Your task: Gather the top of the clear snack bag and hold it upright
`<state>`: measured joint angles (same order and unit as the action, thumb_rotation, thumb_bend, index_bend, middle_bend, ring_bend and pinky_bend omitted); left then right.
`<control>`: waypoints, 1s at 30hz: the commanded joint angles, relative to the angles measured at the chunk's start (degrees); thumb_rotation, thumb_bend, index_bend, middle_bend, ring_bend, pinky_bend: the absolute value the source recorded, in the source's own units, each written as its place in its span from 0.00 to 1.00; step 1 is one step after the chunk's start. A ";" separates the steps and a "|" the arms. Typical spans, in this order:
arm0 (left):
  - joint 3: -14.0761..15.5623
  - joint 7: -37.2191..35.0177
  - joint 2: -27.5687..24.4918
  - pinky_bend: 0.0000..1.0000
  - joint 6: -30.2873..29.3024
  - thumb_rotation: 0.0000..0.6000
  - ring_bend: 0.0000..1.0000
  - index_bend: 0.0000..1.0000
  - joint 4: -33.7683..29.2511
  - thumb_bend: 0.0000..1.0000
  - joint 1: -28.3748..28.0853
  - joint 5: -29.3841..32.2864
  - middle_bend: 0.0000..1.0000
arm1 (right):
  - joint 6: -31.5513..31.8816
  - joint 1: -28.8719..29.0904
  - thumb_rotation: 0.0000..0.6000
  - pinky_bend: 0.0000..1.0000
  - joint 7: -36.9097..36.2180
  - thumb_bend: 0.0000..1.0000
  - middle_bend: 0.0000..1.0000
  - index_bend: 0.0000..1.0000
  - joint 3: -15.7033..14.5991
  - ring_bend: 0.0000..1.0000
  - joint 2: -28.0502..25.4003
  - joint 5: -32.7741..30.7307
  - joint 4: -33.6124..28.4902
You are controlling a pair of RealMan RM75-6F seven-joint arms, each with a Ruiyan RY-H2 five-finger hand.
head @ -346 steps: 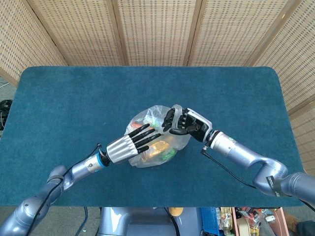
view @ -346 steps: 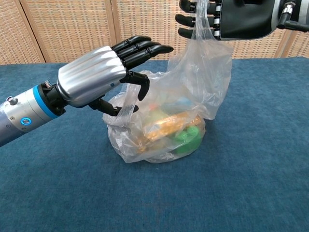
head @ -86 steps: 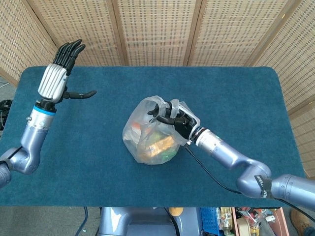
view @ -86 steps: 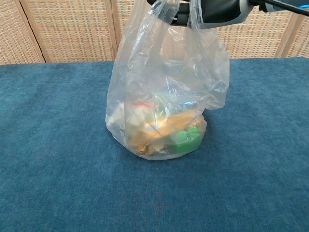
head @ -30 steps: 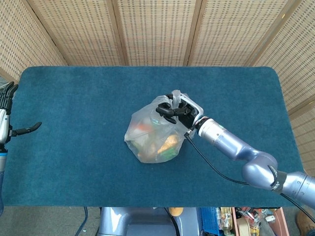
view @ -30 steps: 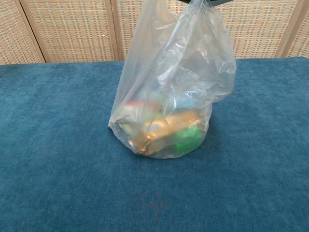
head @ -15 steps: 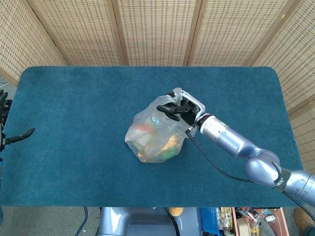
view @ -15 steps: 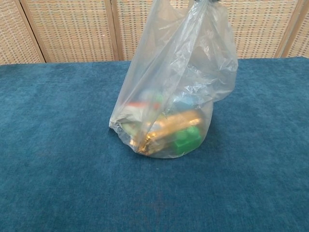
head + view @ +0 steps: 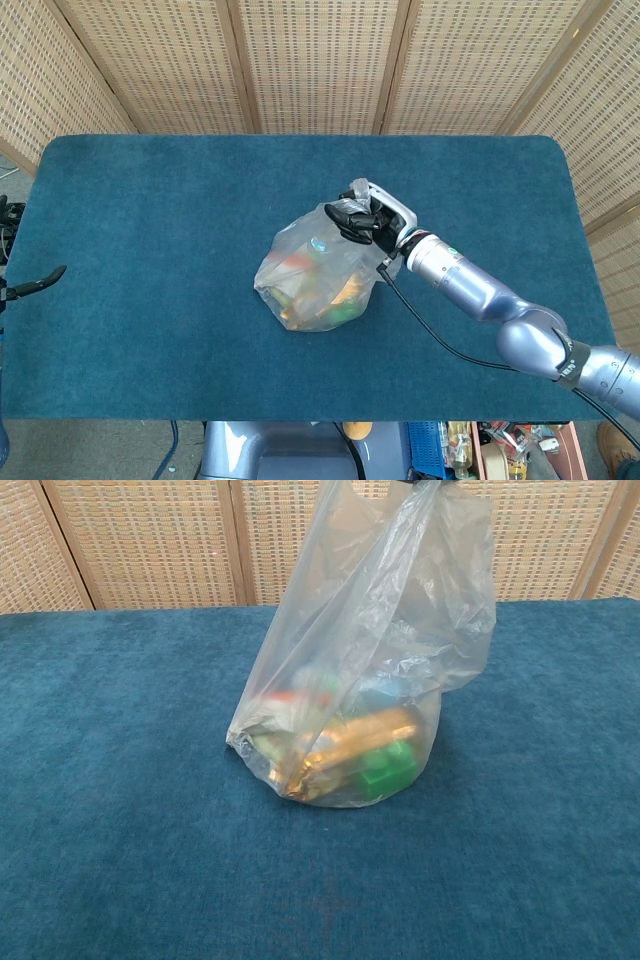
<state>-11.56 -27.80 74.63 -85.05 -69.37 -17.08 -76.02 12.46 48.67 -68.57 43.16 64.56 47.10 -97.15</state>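
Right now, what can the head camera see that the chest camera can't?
Only the head view shows the right hand gripping the bunched top of the snack bag, its arm, and part of the left hand at the table's far left edge. Only the chest view shows the snacks side-on: a gold packet and a green block. Both show the bag, the blue table and the wicker screens.

The snack bag (image 9: 400, 610) is thin clear plastic, glossy and crinkled. Inside lies a shiny gold foil wrapper (image 9: 345, 742). The counter (image 9: 120, 780) wears matt, napped blue cloth. The right hand (image 9: 368, 220) has black fingers (image 9: 345, 210). Behind stand woven cane screens (image 9: 140, 540).
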 commanded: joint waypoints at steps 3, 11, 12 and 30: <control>-0.32 -0.52 0.23 0.00 0.11 1.00 0.00 0.00 0.59 0.01 0.25 -0.44 0.00 | 0.15 0.36 1.00 1.00 2.34 0.80 0.93 1.00 -0.38 0.87 0.01 -1.18 0.02; -0.96 -1.08 0.13 0.00 0.12 1.00 0.00 0.00 0.84 0.01 0.79 -0.62 0.00 | 2.37 1.59 1.00 1.00 5.56 0.97 0.94 1.00 -1.76 0.87 -0.39 -4.56 -0.56; -1.06 -1.10 0.08 0.00 0.03 1.00 0.00 0.00 0.83 0.02 0.92 -0.65 0.00 | 2.58 2.25 1.00 1.00 6.53 0.99 0.94 1.00 -2.17 0.88 -0.93 -5.10 -0.69; 1.26 9.12 -4.50 0.00 5.01 1.00 0.00 0.00 -6.09 0.04 1.93 0.06 0.00 | 9.21 21.16 1.00 1.00 20.18 1.00 0.99 1.00 -14.27 0.96 -15.65 -29.39 -5.64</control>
<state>-10.81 -19.86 70.96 -81.12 -74.46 -15.25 -76.43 21.51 66.52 -50.74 31.35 51.82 21.42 -101.57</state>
